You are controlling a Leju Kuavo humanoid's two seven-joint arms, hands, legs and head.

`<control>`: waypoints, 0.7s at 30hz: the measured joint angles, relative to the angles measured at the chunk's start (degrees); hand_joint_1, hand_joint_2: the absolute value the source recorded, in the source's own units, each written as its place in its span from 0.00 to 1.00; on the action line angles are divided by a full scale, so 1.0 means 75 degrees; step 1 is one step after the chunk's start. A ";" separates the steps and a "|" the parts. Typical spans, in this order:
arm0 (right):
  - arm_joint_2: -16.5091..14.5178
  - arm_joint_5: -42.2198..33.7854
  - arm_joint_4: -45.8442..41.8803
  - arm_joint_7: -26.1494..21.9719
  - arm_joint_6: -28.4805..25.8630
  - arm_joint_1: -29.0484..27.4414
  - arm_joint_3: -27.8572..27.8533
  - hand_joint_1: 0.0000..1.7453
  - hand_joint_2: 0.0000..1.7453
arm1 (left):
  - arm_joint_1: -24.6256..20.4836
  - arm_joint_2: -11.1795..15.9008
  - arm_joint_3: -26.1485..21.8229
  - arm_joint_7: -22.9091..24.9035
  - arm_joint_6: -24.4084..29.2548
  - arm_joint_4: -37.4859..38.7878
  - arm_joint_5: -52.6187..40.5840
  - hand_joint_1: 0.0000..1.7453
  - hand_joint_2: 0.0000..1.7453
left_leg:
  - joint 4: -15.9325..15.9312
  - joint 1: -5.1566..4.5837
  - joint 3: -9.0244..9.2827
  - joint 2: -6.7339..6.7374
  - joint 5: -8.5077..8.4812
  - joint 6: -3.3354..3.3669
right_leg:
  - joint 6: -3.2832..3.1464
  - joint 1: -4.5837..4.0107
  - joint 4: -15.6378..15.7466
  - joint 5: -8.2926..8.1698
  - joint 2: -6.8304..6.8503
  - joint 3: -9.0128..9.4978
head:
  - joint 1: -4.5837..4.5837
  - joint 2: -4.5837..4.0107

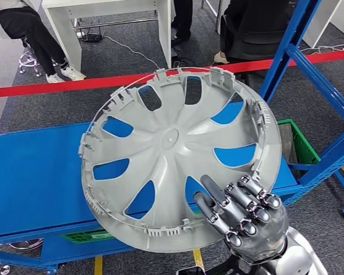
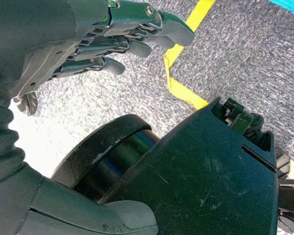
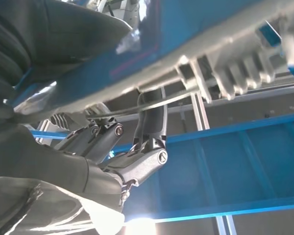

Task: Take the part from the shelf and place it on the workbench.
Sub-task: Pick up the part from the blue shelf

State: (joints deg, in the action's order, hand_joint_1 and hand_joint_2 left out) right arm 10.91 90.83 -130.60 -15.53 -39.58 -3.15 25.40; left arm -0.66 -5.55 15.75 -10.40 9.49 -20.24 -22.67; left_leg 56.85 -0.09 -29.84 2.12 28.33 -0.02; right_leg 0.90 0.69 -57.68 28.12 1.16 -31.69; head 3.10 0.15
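The part is a large grey wheel cover (image 1: pixel 174 154) with its ribbed inner side facing me, tilted and held in the air above the blue workbench (image 1: pixel 36 177). My right hand (image 1: pixel 241 215) grips its lower right rim, fingers lying across the inner face. In the right wrist view the cover's clipped rim (image 3: pixel 212 63) passes over the fingers (image 3: pixel 149 142) that hook onto it. My left hand (image 2: pixel 112 39) hangs over the grey floor with its fingers slightly bent, holding nothing.
A blue shelf frame (image 1: pixel 313 74) stands at the right with a green crate (image 1: pixel 302 143) beside it. Red barrier tape (image 1: pixel 53 87) runs behind the bench. People are by white tables (image 1: pixel 118 17) at the back. Yellow floor tape (image 2: pixel 182 63) marks the carpet.
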 joint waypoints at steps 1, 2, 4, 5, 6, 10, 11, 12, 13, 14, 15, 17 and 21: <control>0.0000 0.0002 0.0000 0.0021 0.0000 -0.0002 0.0001 1.00 1.00 | 0.0001 0.0000 -0.0002 -0.0002 -0.0040 0.0000 0.0018 0.00 1.00 | 0.0000 0.0000 0.0000 0.0000 0.0000 0.0000 | 0.0000 0.0000 0.0000 0.0000 0.0000 0.0000 | 0.0001 0.0000; 0.0000 0.0003 0.0000 0.0049 0.0000 -0.0002 0.0004 1.00 1.00 | 0.0001 0.0000 -0.0003 -0.0005 -0.0076 0.0000 0.0034 0.00 1.00 | 0.0000 0.0000 -0.0001 0.0000 0.0000 0.0000 | 0.0000 0.0000 0.0000 0.0000 0.0000 0.0000 | 0.0001 0.0000; 0.0000 -0.0018 -0.0004 0.0128 0.0000 0.0014 0.0027 1.00 1.00 | 0.0001 0.0000 -0.0004 -0.0015 -0.0121 0.0000 0.0056 0.00 1.00 | 0.0000 0.0000 -0.0001 0.0000 0.0000 0.0000 | 0.0000 0.0000 0.0000 0.0000 0.0000 0.0000 | 0.0001 0.0000; 0.0000 -0.0034 -0.0009 0.0177 0.0000 0.0027 0.0045 1.00 1.00 | 0.0001 0.0000 -0.0004 -0.0019 -0.0130 0.0000 0.0064 0.00 1.00 | 0.0000 0.0000 -0.0001 0.0000 0.0000 0.0000 | 0.0000 0.0000 0.0000 0.0000 0.0000 0.0000 | 0.0001 0.0000; 0.0000 -0.0049 -0.0014 0.0219 0.0000 0.0042 0.0064 1.00 1.00 | 0.0000 0.0000 -0.0004 -0.0022 -0.0126 0.0000 0.0064 0.00 1.00 | 0.0000 0.0000 -0.0001 0.0000 0.0000 0.0000 | 0.0000 0.0000 0.0000 0.0000 0.0000 0.0000 | 0.0001 0.0000; 0.0000 -0.0060 -0.0020 0.0262 0.0000 0.0058 0.0104 1.00 1.00 | 0.0001 0.0001 -0.0004 -0.0021 -0.0112 0.0000 0.0055 0.00 1.00 | 0.0000 0.0000 -0.0001 0.0000 0.0000 0.0000 | 0.0000 0.0000 0.0000 0.0000 0.0000 -0.0001 | -0.0001 0.0000; 0.0000 -0.0061 -0.0020 0.0262 0.0000 0.0057 0.0108 1.00 1.00 | 0.0000 0.0002 -0.0004 -0.0021 -0.0112 0.0000 0.0045 0.00 1.00 | 0.0000 0.0000 -0.0002 0.0000 0.0000 0.0000 | 0.0000 0.0000 0.0000 0.0000 0.0000 -0.0001 | 0.0000 0.0000; 0.0000 -0.0060 -0.0020 0.0265 0.0000 0.0061 0.0112 1.00 1.00 | 0.0000 0.0002 -0.0004 -0.0021 -0.0111 0.0000 0.0034 0.00 1.00 | 0.0000 0.0000 -0.0002 0.0000 0.0000 0.0000 | 0.0000 0.0000 0.0000 0.0000 0.0000 -0.0001 | 0.0000 0.0000; 0.0000 -0.0060 -0.0020 0.0277 0.0000 0.0073 0.0121 1.00 1.00 | -0.0001 0.0002 -0.0004 -0.0020 -0.0109 0.0000 0.0022 0.00 1.00 | 0.0000 0.0000 -0.0002 0.0000 0.0000 0.0000 | 0.0000 0.0000 0.0000 0.0000 0.0000 -0.0001 | 0.0001 0.0000; 0.0001 -0.0060 -0.0020 0.0311 0.0000 0.0092 0.0133 1.00 1.00 | -0.0002 0.0002 -0.0004 -0.0012 -0.0106 0.0000 0.0012 0.00 1.00 | 0.0000 0.0000 -0.0002 0.0000 0.0000 0.0000 | 0.0000 0.0000 0.0000 0.0000 0.0000 -0.0001 | 0.0001 0.0000; 0.0001 -0.0061 -0.0020 0.0358 0.0000 0.0115 0.0151 1.00 1.00 | -0.0003 0.0003 -0.0004 -0.0002 -0.0103 0.0000 0.0007 0.00 1.00 | 0.0000 0.0000 -0.0002 0.0000 0.0000 0.0000 | 0.0000 0.0000 0.0000 0.0000 0.0000 -0.0001 | 0.0001 0.0000; 0.0003 -0.0061 -0.0020 0.0465 0.0000 0.0148 0.0189 1.00 1.00 | -0.0005 0.0003 -0.0004 0.0025 -0.0100 0.0000 0.0004 0.00 1.00 | 0.0000 0.0000 -0.0002 0.0000 0.0000 0.0000 | 0.0000 0.0000 0.0000 0.0000 0.0001 -0.0001 | 0.0001 0.0000; 0.0003 -0.0063 -0.0020 0.0546 0.0000 0.0161 0.0222 1.00 1.00 | -0.0006 0.0003 -0.0004 0.0049 -0.0100 0.0000 0.0003 0.00 1.00 | 0.0000 0.0000 -0.0002 0.0000 0.0000 0.0000 | 0.0000 0.0000 0.0000 0.0000 0.0001 0.0000 | 0.0001 0.0000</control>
State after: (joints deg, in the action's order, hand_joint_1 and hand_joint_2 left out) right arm 10.93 90.36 -130.75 -11.44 -39.58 -1.95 27.07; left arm -0.71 -5.53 15.72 -10.03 8.74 -20.24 -22.64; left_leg 56.85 -0.08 -29.85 2.12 28.33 -0.02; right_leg 0.90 0.69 -57.69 28.12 1.16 -31.69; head 3.10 0.15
